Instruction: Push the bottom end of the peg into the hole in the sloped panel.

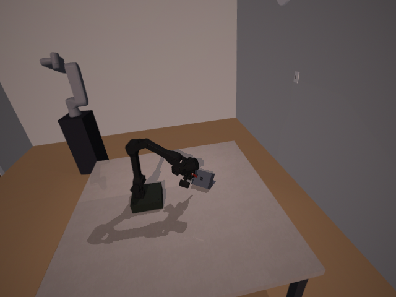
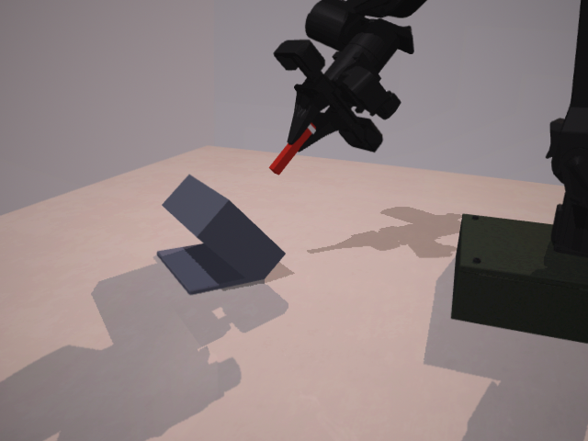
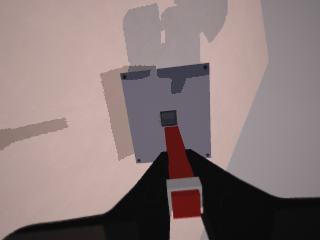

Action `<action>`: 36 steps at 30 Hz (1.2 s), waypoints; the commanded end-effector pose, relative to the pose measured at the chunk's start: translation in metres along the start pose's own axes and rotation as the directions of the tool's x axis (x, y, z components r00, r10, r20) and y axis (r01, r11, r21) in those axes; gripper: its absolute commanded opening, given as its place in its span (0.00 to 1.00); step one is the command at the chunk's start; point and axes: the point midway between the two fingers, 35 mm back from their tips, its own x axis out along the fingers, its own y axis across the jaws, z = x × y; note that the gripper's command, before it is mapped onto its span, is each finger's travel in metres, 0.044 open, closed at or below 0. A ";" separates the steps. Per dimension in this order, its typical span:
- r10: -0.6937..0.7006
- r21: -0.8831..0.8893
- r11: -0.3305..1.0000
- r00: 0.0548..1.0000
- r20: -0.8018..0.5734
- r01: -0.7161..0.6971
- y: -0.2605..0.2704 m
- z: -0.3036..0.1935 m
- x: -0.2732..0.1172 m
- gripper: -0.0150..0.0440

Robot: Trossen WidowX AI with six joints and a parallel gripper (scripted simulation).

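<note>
A pale, pinkish-beige table carries two things. The dark grey sloped panel rests on it by a thin flat base plate, its thick slab leaning up and away from the plate, well apart from the robot's dark green base block, which sits flat on the table nearer the right edge of the exterior view. Broad soft shadows fall across the surface around both. From above, the table stands on a brown floor.
</note>
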 end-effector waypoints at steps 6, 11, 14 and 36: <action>-0.016 0.003 1.000 1.000 -0.003 0.016 0.002 -0.003 0.015 0.25; -0.025 0.000 1.000 1.000 -0.008 0.025 0.002 -0.005 0.023 0.25; -0.030 -0.002 1.000 0.999 -0.011 0.030 0.002 -0.006 0.027 0.25; -0.047 -0.009 0.999 0.999 -0.021 0.046 0.003 -0.008 0.046 0.25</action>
